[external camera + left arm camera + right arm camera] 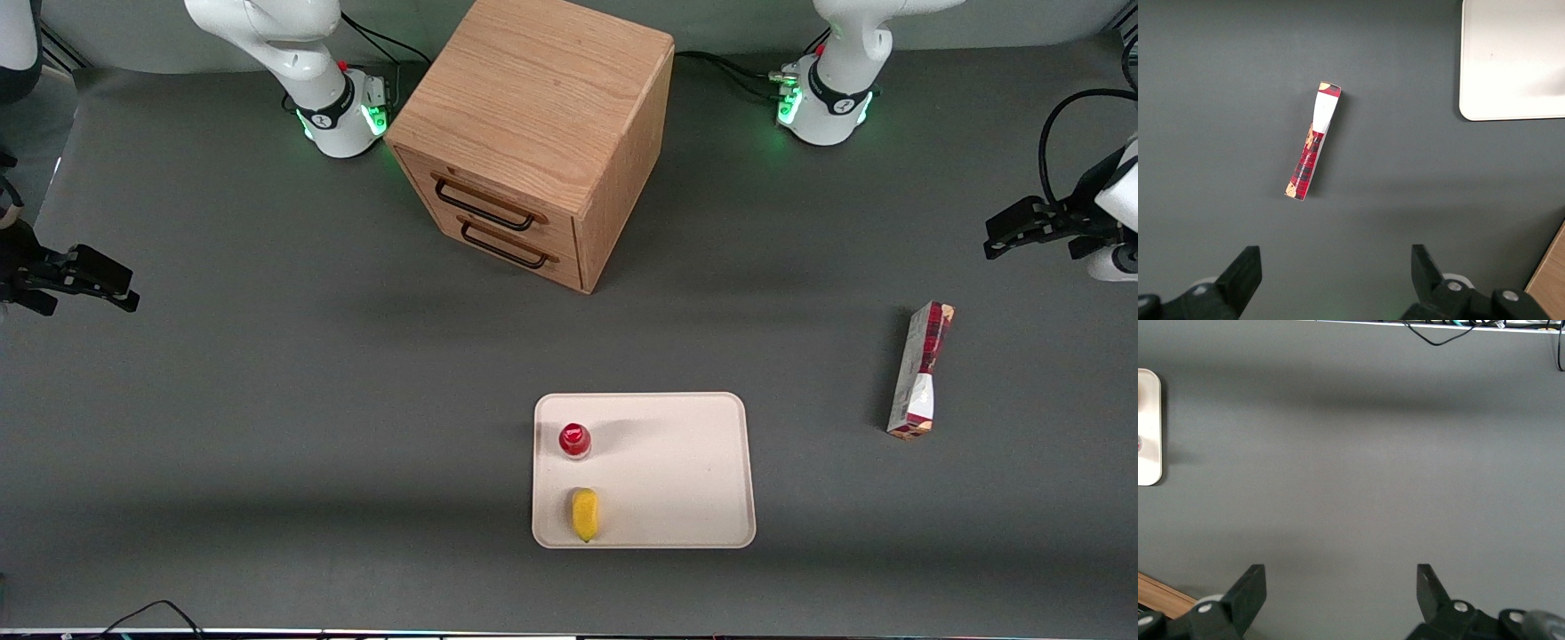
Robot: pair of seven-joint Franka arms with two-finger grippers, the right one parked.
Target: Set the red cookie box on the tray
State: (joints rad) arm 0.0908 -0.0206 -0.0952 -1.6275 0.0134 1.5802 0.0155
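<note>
The red cookie box (920, 371) lies flat on the grey table toward the working arm's end, apart from the tray; it also shows in the left wrist view (1313, 141), dark red plaid with a white part. The cream-beige tray (676, 471) lies nearer the table's middle, and one of its corners shows in the left wrist view (1515, 60). My left gripper (1000, 233) is open and empty, raised above the table, farther from the front camera than the box. In the left wrist view the gripper (1335, 267) holds nothing and is well off the box.
A small red-capped bottle (575, 439) and a yellow item (584, 514) sit on the tray's edge toward the parked arm. A wooden drawer cabinet (533, 133) with two drawers stands farther from the front camera than the tray.
</note>
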